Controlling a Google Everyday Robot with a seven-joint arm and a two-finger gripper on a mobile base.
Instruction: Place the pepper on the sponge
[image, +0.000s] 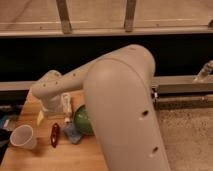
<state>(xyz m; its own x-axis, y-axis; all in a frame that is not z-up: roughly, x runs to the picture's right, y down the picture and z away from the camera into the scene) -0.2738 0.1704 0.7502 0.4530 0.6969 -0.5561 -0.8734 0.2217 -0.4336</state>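
On the desk (40, 159), near left corner, stands a white cup (23, 136). Just right of it lies the pepper (55, 135), flat on the wood with its long axis running near-to-far. Just beside that is the sponge (71, 133), blue, its right edge meeting the green bowl (81, 120). Pepper is on bare desk, not on the sponge; whether they touch I cannot tell. Handling, my guess: pepper is light, glossy so slippery, rounded so it may roll or squirt out of a pinch, and firm enough for a gentle squeeze. Best hold is across the thick middle, jaws square to its length, not the thin tip. Sponge is soft and flat, a small target. Farther back the tool (66, 116) hangs tips-down over the desk, jaws apart, nothing in them. Pepper sits below it, about straight nearer; sponge is just near-right of the tips.
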